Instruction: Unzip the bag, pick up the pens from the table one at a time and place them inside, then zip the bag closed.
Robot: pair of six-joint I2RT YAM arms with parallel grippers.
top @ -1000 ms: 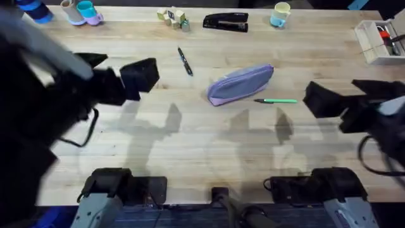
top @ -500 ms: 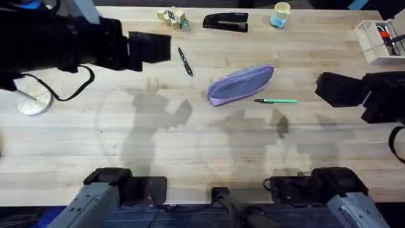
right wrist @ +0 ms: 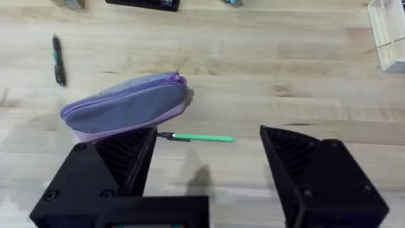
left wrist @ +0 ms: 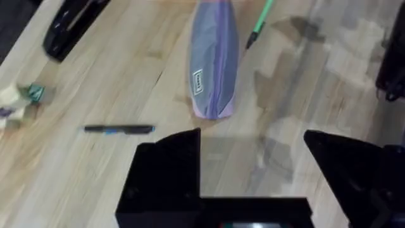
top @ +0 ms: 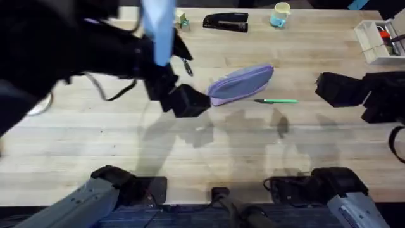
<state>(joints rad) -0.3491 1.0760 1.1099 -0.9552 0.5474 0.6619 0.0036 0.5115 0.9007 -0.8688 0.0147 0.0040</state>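
Note:
The lavender bag (top: 240, 83) lies zipped near the middle of the table (top: 209, 145), its zipper running along the top. A green pen (top: 276, 101) rests just in front of its right half. The dark pen (top: 186, 66) lies behind the bag's left end, partly under my left arm. My left gripper (top: 193, 101) hovers open just left of the bag's near end; in the left wrist view the bag (left wrist: 214, 63) lies beyond the open fingers (left wrist: 168, 174). My right gripper (top: 326, 88) hangs open to the right of the green pen (right wrist: 202, 137) and bag (right wrist: 126, 104).
A black stapler (top: 225, 22), a small mug (top: 280, 14) and little blocks (top: 181, 20) stand along the table's back edge. A white box of markers (top: 378, 39) sits at the back right. Bare wood stretches in front of the bag.
My left arm has swung from the back left of the table down to the bag's left end. The right arm has stayed still over the last half second.

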